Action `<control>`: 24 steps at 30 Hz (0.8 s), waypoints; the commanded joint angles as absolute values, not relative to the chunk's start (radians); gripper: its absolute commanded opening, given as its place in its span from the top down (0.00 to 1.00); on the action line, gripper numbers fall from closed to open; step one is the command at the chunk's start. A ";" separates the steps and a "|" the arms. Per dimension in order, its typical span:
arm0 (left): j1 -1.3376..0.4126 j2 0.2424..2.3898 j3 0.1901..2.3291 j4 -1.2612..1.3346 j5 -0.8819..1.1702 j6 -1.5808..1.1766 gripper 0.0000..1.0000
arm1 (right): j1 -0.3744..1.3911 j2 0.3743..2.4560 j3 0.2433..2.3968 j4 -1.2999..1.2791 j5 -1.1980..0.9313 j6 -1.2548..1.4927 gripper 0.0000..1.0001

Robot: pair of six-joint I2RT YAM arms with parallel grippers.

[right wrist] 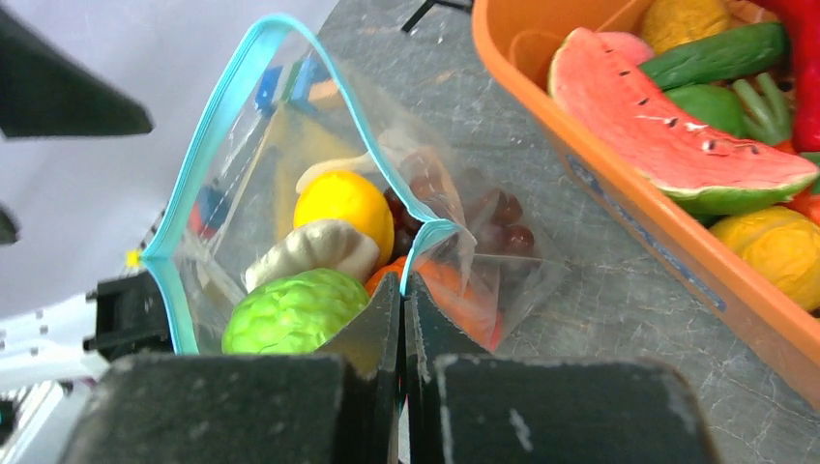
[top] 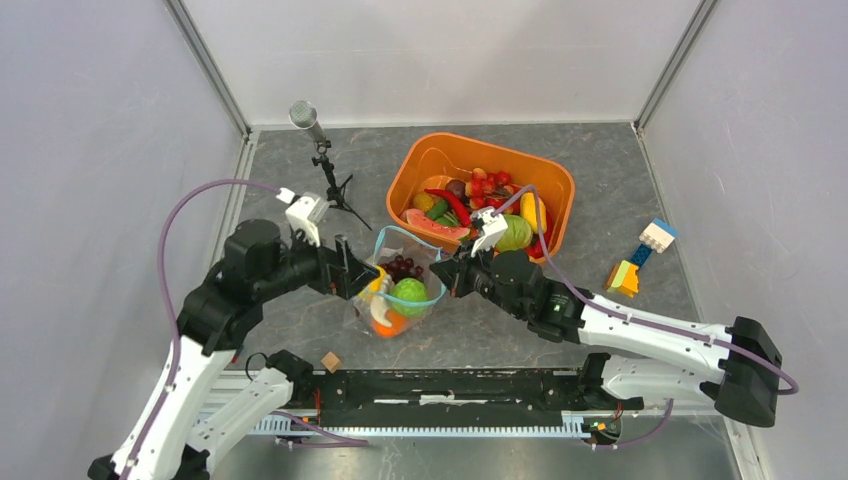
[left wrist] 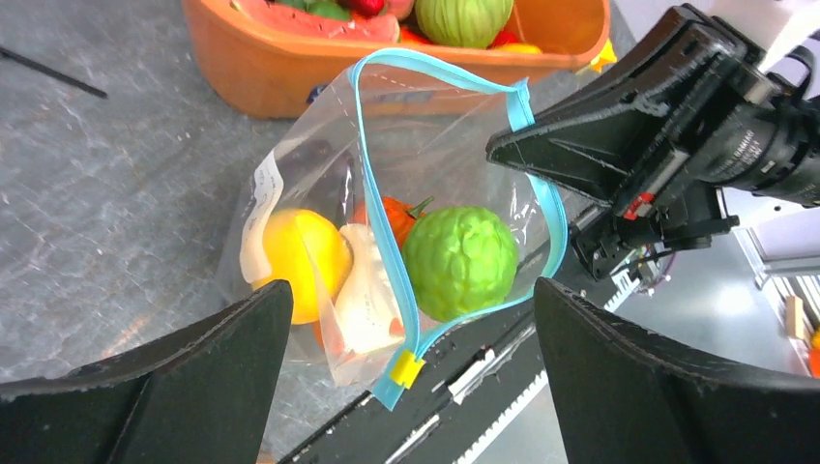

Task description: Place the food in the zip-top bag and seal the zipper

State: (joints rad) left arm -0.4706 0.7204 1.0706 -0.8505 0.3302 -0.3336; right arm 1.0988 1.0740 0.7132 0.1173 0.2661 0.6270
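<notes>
R gripper (right wrist: 403, 290) pinching zip-top bag (right wrist: 290, 126); grey marbled tabletop (top: 610, 160), white walls (top: 450, 50).

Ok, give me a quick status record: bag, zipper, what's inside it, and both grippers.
bag: zip-top bag, beside the orange bin, mouth gaping
zipper: zipper unsealed, strip forms an open loop
inside: green round piece, yellow piece, white piece, orange piece, dark grapes
left gripper: open, facing the bag, holding nothing
right gripper: shut on the bag's mouth edge
bin: holds a watermelon slice and other pieces
</notes>
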 commanded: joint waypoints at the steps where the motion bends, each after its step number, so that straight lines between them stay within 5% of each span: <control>1: -0.469 0.585 1.019 -0.740 0.286 -0.288 0.00 | 1.077 1.037 0.757 0.173 0.402 0.694 1.00; 11: -0.468 0.231 0.668 -0.412 0.255 -0.277 0.00 | 0.964 1.126 0.812 0.114 0.280 0.650 1.00; 24: -0.468 0.134 0.454 -0.198 0.436 -0.063 0.11 | 0.907 1.153 0.842 0.106 0.190 0.573 1.00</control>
